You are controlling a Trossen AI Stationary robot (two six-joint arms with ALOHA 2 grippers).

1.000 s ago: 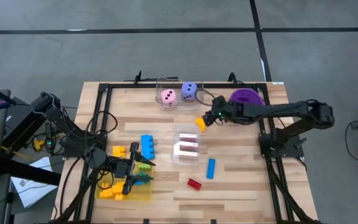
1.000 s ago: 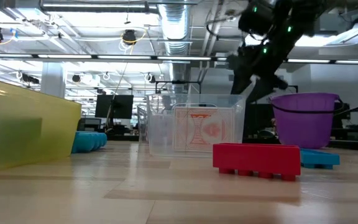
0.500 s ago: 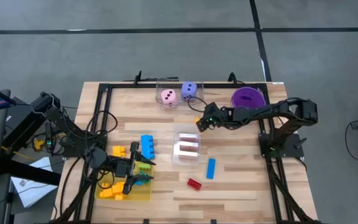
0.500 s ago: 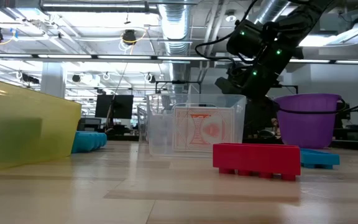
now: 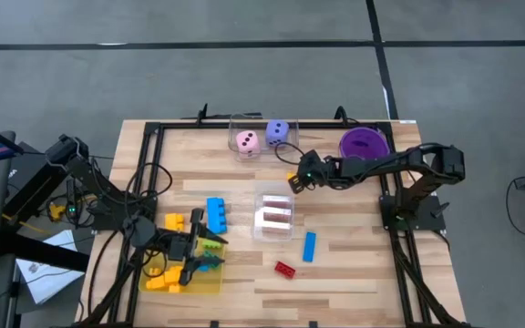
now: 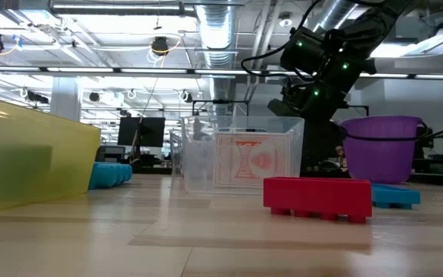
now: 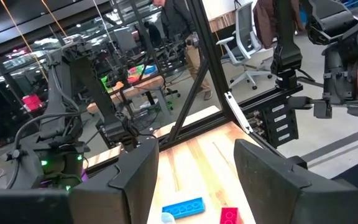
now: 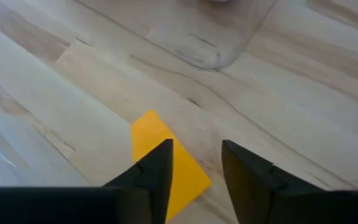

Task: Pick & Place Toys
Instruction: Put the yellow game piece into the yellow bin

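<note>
A flat yellow piece (image 8: 149,132) lies on the wood near the table's middle. My right gripper (image 5: 293,182) comes down on it at a slant from the right and hides it in the high view. Its fingers (image 8: 196,146) are still partly open above it. My left gripper (image 5: 195,257) hovers level over the yellow tray (image 5: 210,284) at the near left. It is open with nothing between its fingers (image 7: 194,168). A blue brick (image 5: 217,213), a second blue brick (image 5: 309,246) and a red brick (image 5: 285,269) lie on the table. My right gripper has the yellow piece below its two fingers, coming from above at a slant from the table's right. One finger (image 8: 157,165) covers part of the piece, and one corner (image 8: 191,180) shows in the gap. The piece lies flat on the table.
A clear box with cards (image 5: 275,215) stands just near of my right gripper. A clear box at the far edge holds a pink die (image 5: 247,141) and a purple die (image 5: 278,133). A purple bowl (image 5: 363,143) is at the far right. Yellow bricks lie in the tray.
My right gripper has come down and a little toward the table's left, over the yellow piece. That piece showed beside the gripper a second ago and is now covered by it in the high view. For the last half second the arm has kept still.
</note>
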